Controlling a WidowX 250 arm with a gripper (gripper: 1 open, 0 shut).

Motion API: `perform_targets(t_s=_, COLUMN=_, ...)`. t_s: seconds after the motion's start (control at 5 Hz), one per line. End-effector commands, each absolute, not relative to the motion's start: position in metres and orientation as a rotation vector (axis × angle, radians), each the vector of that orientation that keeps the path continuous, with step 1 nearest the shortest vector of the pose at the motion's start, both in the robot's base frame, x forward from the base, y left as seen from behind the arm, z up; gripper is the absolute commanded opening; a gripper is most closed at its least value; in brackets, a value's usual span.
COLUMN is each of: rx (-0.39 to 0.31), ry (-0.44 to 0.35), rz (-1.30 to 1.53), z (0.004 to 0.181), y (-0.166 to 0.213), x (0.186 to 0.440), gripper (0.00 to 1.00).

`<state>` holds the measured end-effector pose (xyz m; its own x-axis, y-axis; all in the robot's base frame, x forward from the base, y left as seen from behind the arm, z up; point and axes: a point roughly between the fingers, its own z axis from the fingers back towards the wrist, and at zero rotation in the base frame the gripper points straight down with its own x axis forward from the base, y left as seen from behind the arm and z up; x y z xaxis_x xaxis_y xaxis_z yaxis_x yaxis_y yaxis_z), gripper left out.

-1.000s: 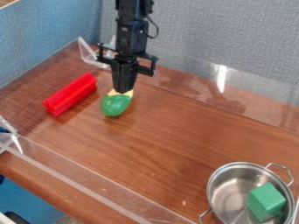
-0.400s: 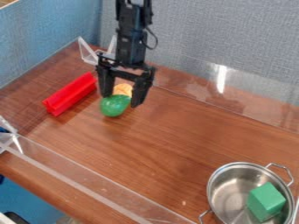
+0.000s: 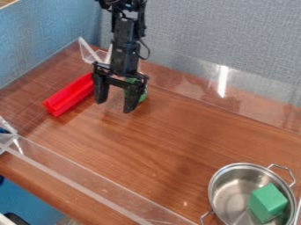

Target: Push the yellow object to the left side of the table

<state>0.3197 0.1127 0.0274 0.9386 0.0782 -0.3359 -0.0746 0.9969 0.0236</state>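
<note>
Yellow object [image 3: 137, 98]: mostly hidden, only small green sliver visible, resting on tabletop [image 3: 165, 149] toward far edge. Tabletop: brown wood-grain, level, low clear plastic walls along its edges.

arm [image 3: 125, 35]: black, slim | end effector [image 3: 120, 91]: black, two blocky fingers

Block [image 3: 70, 95] left of pincer [image 3: 116, 94]; cube [image 3: 268, 203] in pot [image 3: 231, 190].

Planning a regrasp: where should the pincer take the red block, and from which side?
Across the red block's narrow width at mid-length, from above. It lies flat and long on the table; its long sides look clear, and the open pincer hangs just right.
</note>
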Motion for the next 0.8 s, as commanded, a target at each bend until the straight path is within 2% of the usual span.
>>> perform_targets(t_s=0.0, rx=0.039, ry=0.294, rz=0.002, z=0.0459, y=0.1109, x=0.3298, gripper=1.00)
perform_targets(t_s=0.2, rx=0.049, ry=0.300, rz=-0.061, z=0.0478, y=0.1088, x=0.3302, gripper=1.00)
perform_targets(t_s=0.6, rx=0.006, ry=0.312, rz=0.181, z=0.0427, y=0.1074, x=0.3259, gripper=1.00)
